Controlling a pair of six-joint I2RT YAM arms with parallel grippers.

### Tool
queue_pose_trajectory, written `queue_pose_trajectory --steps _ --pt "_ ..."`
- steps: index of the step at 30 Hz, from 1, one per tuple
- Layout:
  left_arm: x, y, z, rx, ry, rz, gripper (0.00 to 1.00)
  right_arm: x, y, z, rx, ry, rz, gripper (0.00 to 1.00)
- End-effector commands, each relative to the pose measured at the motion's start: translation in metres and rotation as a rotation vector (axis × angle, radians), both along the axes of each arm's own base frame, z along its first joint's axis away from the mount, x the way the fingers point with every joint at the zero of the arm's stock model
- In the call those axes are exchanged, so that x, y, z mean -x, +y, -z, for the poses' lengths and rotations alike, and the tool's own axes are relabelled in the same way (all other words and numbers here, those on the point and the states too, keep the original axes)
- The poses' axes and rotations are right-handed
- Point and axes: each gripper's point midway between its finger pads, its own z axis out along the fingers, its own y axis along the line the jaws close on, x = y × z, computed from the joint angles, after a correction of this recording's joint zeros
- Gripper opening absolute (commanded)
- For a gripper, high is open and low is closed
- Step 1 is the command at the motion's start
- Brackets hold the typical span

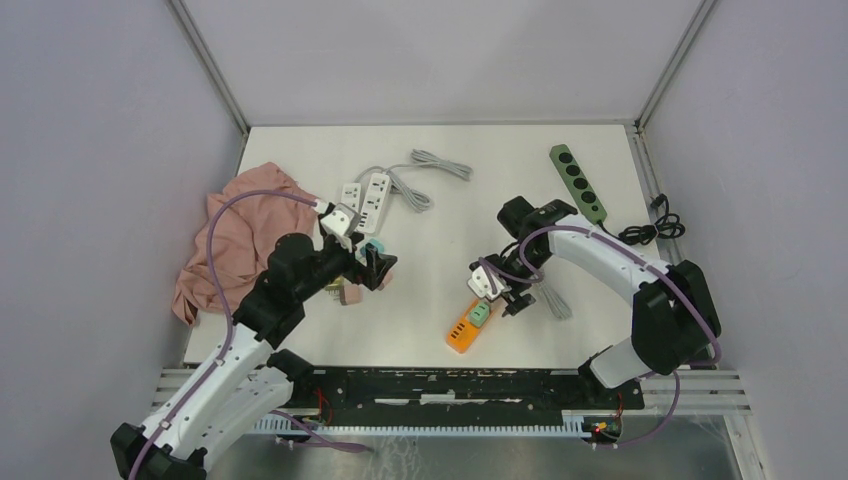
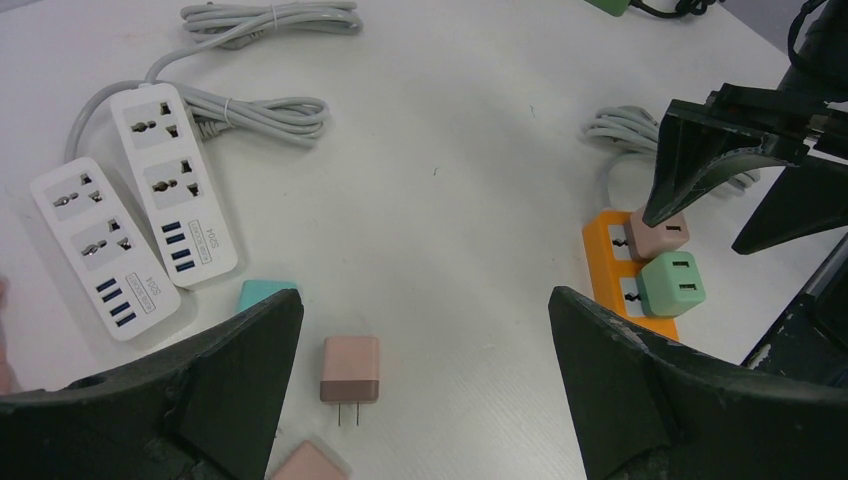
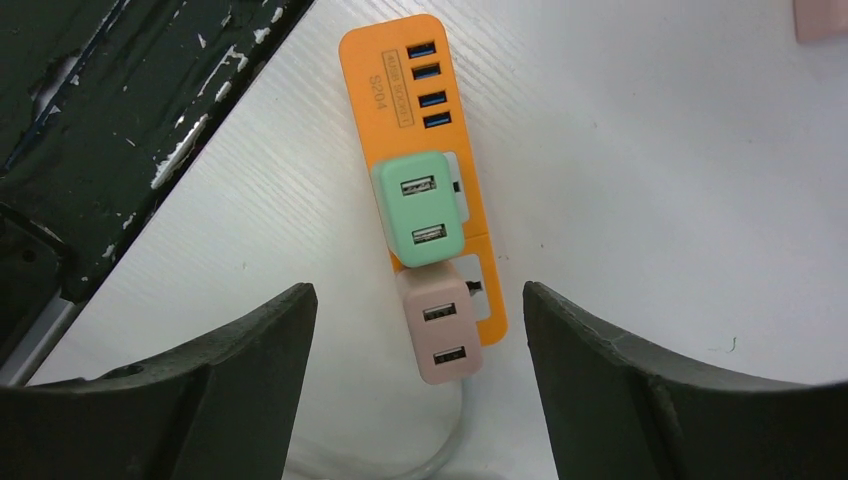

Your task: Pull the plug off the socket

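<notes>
I find the right gripper (image 3: 418, 292) open wide, straddling the pink plug (image 3: 440, 330) with no visible contact. That plug sits in the orange strip (image 3: 395, 55), near and right of centre, beside a green plug (image 3: 420, 205). Left gripper (image 2: 425, 310) fully open, empty.

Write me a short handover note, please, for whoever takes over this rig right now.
Left gripper: open, empty, above a loose pink plug and a teal plug on the table, near two white strips.
Right gripper: open, empty, hovering over the orange strip, touching nothing.
Orange strip: near the table's front edge, with a green plug and a seated pink plug in its sockets.
Done: nothing pulled from this strip that I can confirm.
Left: pull the green and seated pink plugs off.
</notes>
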Motion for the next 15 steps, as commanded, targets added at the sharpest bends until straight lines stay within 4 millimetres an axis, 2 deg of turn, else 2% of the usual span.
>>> queue_pose_trajectory --steps 1,10,15 --pt "-0.006 -0.003 -0.012 -0.006 -0.075 0.027 0.99 0.008 0.009 -0.026 -0.085 0.000 -0.037 0.82" --pt "0.003 -0.019 -0.007 0.059 -0.040 0.108 0.99 0.015 0.010 -0.031 -0.111 0.008 -0.067 0.82" --pt "0.002 -0.035 -0.016 0.250 0.087 0.094 0.99 0.018 0.011 -0.038 -0.134 0.009 -0.074 0.82"
